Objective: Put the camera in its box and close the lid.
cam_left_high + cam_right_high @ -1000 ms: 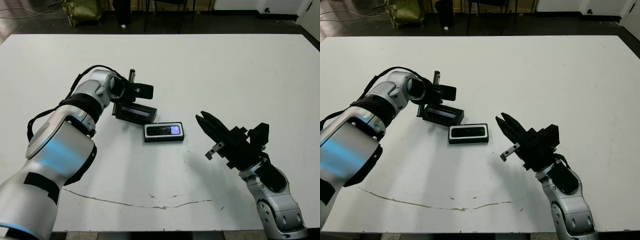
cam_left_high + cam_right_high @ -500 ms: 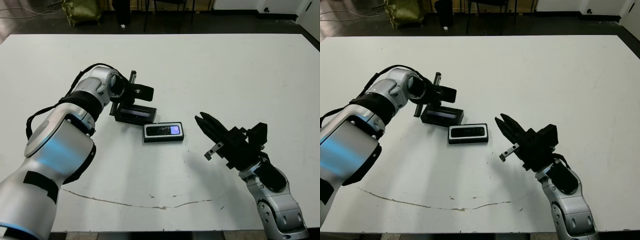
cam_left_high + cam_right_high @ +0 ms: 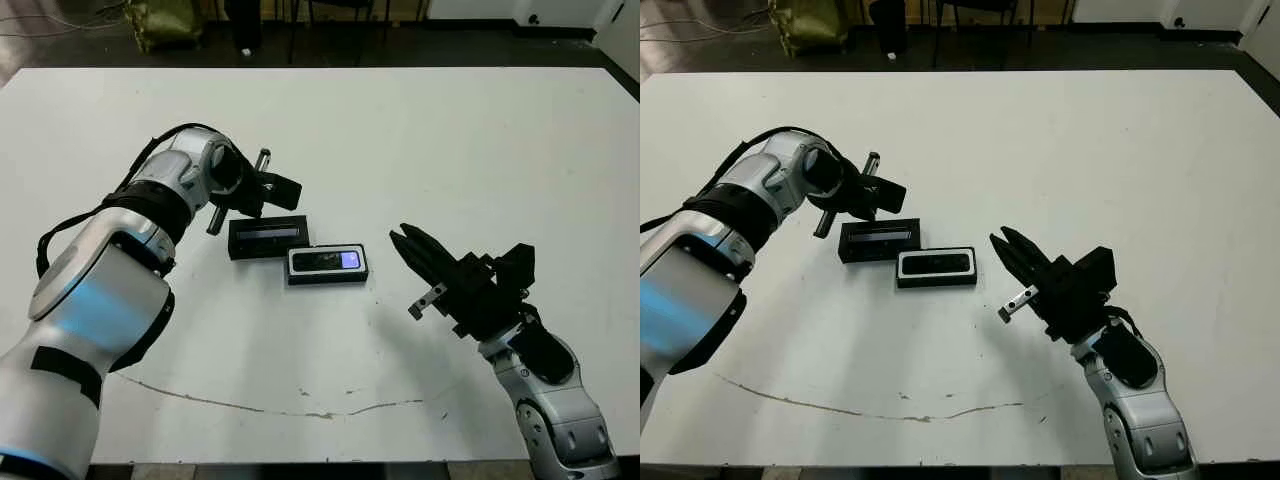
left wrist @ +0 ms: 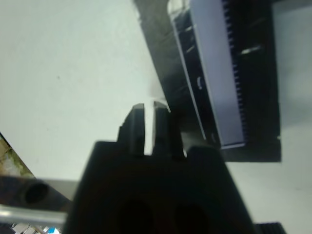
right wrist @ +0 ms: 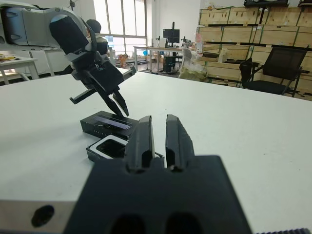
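Observation:
The camera (image 3: 327, 261), a black bar with a bluish-lit spot, lies inside the white-lined box (image 3: 296, 268) at mid table. The black lid (image 3: 265, 238), window strip up, rests flat on the table touching the box's far-left side; it also shows in the upper right of the left wrist view (image 4: 229, 73). My left gripper (image 3: 244, 205) hovers shut just above the lid's far-left edge, holding nothing. My right gripper (image 3: 403, 238) is shut and empty, raised off the table to the right of the box, its fingers (image 5: 141, 139) pointing toward the box (image 5: 105, 146).
A thin dark crack line (image 3: 300, 410) runs across the table near its front edge. Dark floor, a bag and chair legs lie beyond the far edge (image 3: 320, 68).
The lid, earlier tilted under my left gripper, now lies flat and has shifted left and nearer. My left gripper has moved slightly left, still over its edge. The right arm has barely moved.

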You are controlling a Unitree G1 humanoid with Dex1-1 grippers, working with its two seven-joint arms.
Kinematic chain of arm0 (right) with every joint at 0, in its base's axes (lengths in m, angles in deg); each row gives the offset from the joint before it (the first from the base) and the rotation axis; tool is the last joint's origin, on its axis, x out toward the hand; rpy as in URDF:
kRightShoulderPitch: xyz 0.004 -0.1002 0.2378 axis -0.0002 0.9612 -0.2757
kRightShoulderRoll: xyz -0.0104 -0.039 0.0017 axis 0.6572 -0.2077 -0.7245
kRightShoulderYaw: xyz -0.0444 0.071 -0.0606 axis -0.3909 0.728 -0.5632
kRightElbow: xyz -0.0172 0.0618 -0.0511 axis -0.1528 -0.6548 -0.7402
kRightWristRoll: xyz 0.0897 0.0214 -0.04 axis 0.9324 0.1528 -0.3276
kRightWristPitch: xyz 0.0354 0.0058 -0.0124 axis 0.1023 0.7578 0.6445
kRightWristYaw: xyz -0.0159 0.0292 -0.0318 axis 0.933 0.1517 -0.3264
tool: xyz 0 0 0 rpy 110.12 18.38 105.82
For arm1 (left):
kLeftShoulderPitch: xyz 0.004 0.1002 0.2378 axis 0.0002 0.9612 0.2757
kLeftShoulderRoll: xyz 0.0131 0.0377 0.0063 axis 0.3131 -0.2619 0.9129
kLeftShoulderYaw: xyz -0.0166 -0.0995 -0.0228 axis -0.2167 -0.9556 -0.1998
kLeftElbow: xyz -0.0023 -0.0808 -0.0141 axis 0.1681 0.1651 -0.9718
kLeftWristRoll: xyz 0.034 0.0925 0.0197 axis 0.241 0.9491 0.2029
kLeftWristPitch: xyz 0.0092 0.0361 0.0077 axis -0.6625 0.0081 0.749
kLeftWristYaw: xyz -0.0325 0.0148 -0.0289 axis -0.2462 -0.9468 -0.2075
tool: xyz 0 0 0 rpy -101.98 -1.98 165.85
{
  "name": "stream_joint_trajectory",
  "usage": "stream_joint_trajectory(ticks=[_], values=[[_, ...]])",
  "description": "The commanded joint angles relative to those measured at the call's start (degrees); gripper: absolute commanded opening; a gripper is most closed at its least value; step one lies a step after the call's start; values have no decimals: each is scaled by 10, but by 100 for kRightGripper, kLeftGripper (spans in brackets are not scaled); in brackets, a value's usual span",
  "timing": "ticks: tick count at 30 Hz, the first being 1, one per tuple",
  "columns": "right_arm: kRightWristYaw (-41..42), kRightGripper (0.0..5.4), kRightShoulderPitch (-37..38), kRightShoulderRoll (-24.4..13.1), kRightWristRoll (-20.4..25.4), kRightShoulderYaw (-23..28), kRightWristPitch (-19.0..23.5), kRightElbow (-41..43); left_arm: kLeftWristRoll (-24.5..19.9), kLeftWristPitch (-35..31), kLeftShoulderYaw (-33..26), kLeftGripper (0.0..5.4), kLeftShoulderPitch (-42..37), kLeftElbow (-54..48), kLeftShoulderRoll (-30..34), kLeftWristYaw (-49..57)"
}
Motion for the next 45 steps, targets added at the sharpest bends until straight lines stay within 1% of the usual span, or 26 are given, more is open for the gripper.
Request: stream_joint_trajectory(ticks=[1,8,13,16,18,20,26,33,35,37,40,41,42,43,45], values=[[7,1,7,-1,0,-1,-10,-15,-6,1,-2,0,17,-9,13,-11],[11,1,7,-3,0,-1,-13,-19,-20,9,-10,0,33,-34,32,-19],[7,1,9,-3,-1,-2,-7,-12,-34,13,-7,0,49,-66,43,-65],[9,1,7,-4,-1,-2,-9,-15,-36,-7,-5,0,58,-92,45,-90],[9,1,8,-3,-3,-3,-10,-14,-37,-42,-8,0,65,-109,46,-104],[7,1,9,-4,-5,-4,-9,-13,-38,-59,-10,0,71,-126,49,-114],[11,1,9,-3,-4,-5,-16,-18,-43,-45,-10,0,83,-146,62,-119],[9,1,8,-6,-9,-7,-11,-15,-48,-31,-10,0,86,-150,72,-118],[11,1,8,-6,-9,-8,-13,-18,-50,-26,-14,0,84,-141,72,-106],[13,1,9,-4,-10,-9,-20,-21,-42,-24,-17,0,83,-133,76,-71],[12,1,13,0,-14,-11,-35,-25,-26,-24,-26,0,83,-121,89,21],[10,1,14,0,-16,-12,-38,-25,-27,-26,-35,0,86,-118,94,50],[7,1,16,-1,-17,-13,-33,-21,-33,-32,-47,0,88,-117,100,73],[5,1,18,-2,-16,-13,-28,-17,-43,-41,-62,0,92,-120,107,90],[7,1,20,0,-12,-13,-33,-19,-63,-49,-92,0,102,-139,121,112]])
